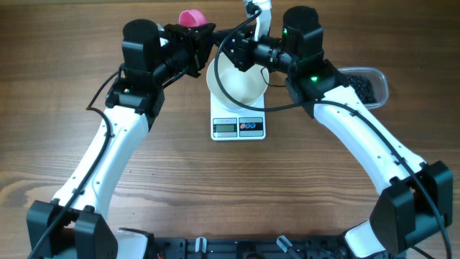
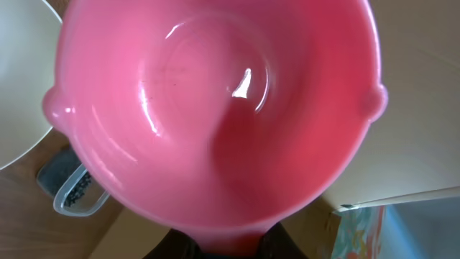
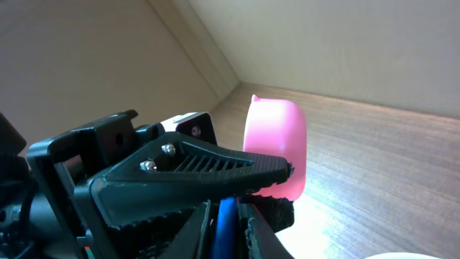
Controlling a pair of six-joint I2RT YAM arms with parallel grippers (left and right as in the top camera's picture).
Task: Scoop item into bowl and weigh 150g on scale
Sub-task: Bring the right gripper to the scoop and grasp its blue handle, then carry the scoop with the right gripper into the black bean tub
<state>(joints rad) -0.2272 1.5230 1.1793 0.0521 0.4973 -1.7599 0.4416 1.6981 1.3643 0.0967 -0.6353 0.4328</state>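
Note:
The white bowl point(image 1: 243, 85) stands on the white scale point(image 1: 238, 127); its rim point(image 2: 18, 79) shows at the left of the left wrist view. The item, black beans point(image 1: 363, 86), lies in a clear tub point(image 1: 379, 76) to the right, and the beans point(image 2: 75, 188) also show in the left wrist view. My left gripper point(image 1: 195, 37) is shut on a pink scoop point(image 2: 215, 108), held up behind the bowl, its cup empty. My right gripper point(image 3: 228, 230) hangs over the bowl's far rim, slightly open around a thin blue handle point(image 3: 224, 216) whose ends are hidden.
A white part of my right gripper shows at the table's back edge behind the bowl. A cardboard wall point(image 3: 323, 43) rises behind the table. In the right wrist view the left gripper's black fingers point(image 3: 194, 169) and the pink scoop point(image 3: 277, 144) sit close in front.

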